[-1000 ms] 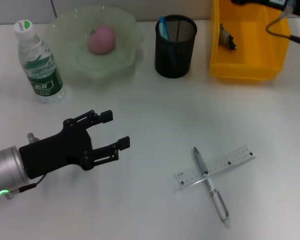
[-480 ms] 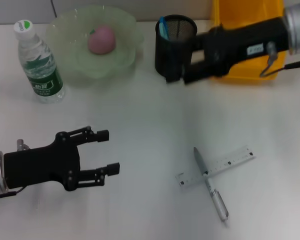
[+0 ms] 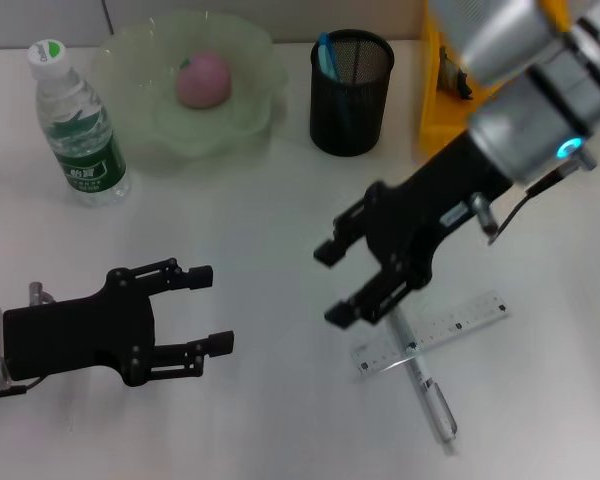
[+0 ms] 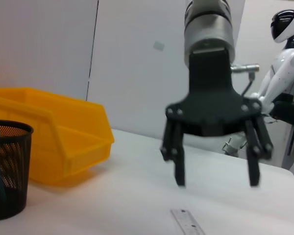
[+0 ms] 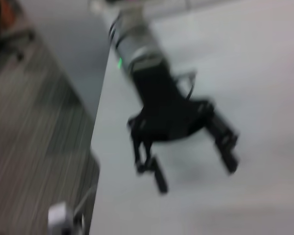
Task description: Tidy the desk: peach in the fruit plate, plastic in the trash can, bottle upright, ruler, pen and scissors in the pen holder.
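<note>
The right gripper (image 3: 332,282) hangs over the white desk (image 3: 280,200) with its black fingers spread wide and nothing between them, just beside the near end of the clear ruler (image 3: 432,331). A silver pen (image 3: 420,368) lies crossed over that ruler, the two touching where they meet. From the left wrist camera the same right gripper (image 4: 213,174) appears head-on, fingers parted, poised above the ruler's end (image 4: 187,223) without touching it.

The left gripper (image 3: 210,308) sits low at the desk's near left, also released and empty, well apart from every object. The right wrist camera catches it (image 5: 193,171) with fingers splayed over bare tabletop.

At the far side, a pink peach (image 3: 202,79) rests in the pale green fruit plate (image 3: 255,60). A water bottle (image 3: 77,125) with a green label stands upright just left of the plate. The black mesh pen holder (image 3: 351,92) stands right of the plate, with something blue (image 3: 326,54) poking from it; what it is cannot be told. Behind the right arm, the yellow trash can (image 3: 432,100) is partly hidden, and a small dark item (image 3: 452,76) lies inside it.
</note>
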Controlling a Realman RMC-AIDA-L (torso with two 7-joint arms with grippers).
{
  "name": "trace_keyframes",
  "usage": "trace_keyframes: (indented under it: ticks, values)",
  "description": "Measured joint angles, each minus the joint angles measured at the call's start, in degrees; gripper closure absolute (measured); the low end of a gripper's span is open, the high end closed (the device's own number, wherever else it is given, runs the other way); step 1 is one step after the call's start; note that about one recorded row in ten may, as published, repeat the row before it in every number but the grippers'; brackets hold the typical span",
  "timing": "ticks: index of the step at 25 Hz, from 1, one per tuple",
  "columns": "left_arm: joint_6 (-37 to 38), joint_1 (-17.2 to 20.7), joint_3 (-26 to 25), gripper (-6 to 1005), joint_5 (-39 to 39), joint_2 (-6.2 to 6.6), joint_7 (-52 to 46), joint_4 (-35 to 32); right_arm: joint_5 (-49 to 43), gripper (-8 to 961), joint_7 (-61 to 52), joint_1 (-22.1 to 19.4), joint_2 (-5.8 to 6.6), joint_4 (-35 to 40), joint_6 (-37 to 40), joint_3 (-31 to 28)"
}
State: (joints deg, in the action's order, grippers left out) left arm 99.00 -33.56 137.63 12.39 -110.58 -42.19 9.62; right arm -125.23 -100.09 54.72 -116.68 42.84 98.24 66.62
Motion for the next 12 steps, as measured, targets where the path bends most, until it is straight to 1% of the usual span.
trace_keyframes:
  ticks: [1,2,4,5,6,7,11,12]
  values:
    - [0.0,0.0,0.0,190,0.0,0.0,0.0,0.0,-2.9,197,0.0,0.3,-1.19,1.3,-0.1,1.5]
    - [-0.4,0.0,-0.2,190,-0.3,0.01,0.0,0.1,-4.4,197,0.1,0.4,-1.71,1.9,-0.1,1.9]
    - [-0.4,0.0,-0.3,190,-0.4,0.02,-0.1,0.0,-6.2,197,0.1,0.5,-2.37,2.8,-0.1,3.6]
    - [-0.4,0.0,-0.3,190,-0.4,0.02,-0.1,0.0,-6.2,197,0.1,0.5,-2.37,2.8,-0.1,3.6]
    - [-0.4,0.0,-0.3,190,-0.4,0.02,-0.1,0.0,-6.8,198,0.1,0.7,-2.48,2.9,-0.7,6.4]
    - [-0.4,0.0,-0.4,190,-0.5,0.02,-0.3,0.0,-6.8,198,0.1,0.7,-2.48,2.9,-0.7,6.4]
    - [-0.5,0.1,-0.5,190,-0.5,0.02,-0.5,0.0,-7.0,198,0.1,0.9,-2.51,2.9,-2.2,11.6]
    - [-0.5,0.1,-0.5,190,-0.6,0.02,-0.6,0.0,-7.0,198,0.1,0.9,-2.51,2.9,-2.2,11.6]
